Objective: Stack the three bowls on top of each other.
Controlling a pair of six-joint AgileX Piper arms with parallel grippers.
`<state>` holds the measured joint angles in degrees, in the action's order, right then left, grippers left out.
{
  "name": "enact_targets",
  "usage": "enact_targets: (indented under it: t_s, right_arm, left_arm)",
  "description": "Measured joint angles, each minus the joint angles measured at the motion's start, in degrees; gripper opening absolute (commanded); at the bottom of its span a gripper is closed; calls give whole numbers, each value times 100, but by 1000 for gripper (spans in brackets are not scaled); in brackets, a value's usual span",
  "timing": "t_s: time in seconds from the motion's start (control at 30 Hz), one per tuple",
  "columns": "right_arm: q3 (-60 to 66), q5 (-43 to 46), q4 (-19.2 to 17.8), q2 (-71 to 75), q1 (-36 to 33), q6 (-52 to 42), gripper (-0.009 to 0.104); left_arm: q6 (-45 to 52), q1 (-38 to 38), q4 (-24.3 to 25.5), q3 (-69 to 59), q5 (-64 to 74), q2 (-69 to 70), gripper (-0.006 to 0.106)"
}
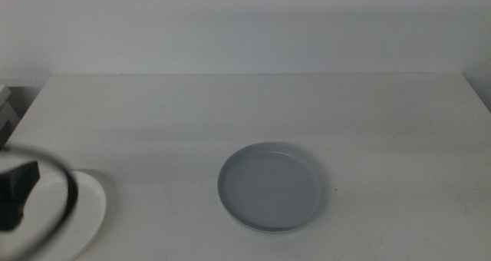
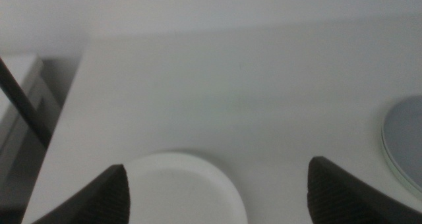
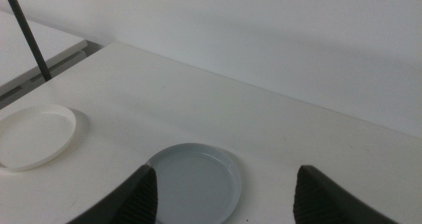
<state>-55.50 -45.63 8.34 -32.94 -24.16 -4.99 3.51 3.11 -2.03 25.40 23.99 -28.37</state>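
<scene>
The grey bowl point(image 1: 272, 186) sits upright a little right of the table's middle. A thin paler rim point(image 1: 261, 229) peeks out under its near edge and looks like the pale mint green bowl beneath it. The white bowl point(image 1: 80, 215) lies at the near left corner. My left gripper point(image 2: 217, 163) hovers over the white bowl point(image 2: 184, 188), open wide, with nothing between its fingers. In the middle view only a dark part of the left gripper point(image 1: 15, 196) shows. My right gripper point(image 3: 227, 170) is part open and empty, high up and back from the grey bowl point(image 3: 194, 184), and its view also shows the white bowl point(image 3: 33, 135).
A black cable point(image 1: 69, 196) loops over the white bowl by the left arm. The table's left edge point(image 2: 59, 132) is close to the white bowl, with a pale shelf unit point(image 2: 16, 112) beyond it. A plain wall stands behind the table.
</scene>
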Motion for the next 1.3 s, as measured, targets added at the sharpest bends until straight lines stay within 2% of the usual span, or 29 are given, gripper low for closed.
enact_targets:
  t_s: [0.23,0.57,0.77,0.87,1.0,1.3]
  right_arm:
    - [0,0,0,0,0,0,55]
    - [0,6,0,0,0,0,55]
    - [0,18,0,0,0,0,55]
    - [0,23,0,5,0,0,55]
    - [0,23,0,8,0,0,55]
    - [0,23,0,8,0,0,55]
  left_arm:
    - [-57,0,-125,1684,1734,-1508,86]
    - [-151,0,-146,1921,1663,-2550,86]
    - [-258,-70,-151,2376,2095,-3204,86]
    - [-106,-370,-151,2886,2523,-3709,86]
    - [569,-942,-309,3440,3149,-4466,86]
    - [1755,-2163,-692,3669,3325,-5581,86]
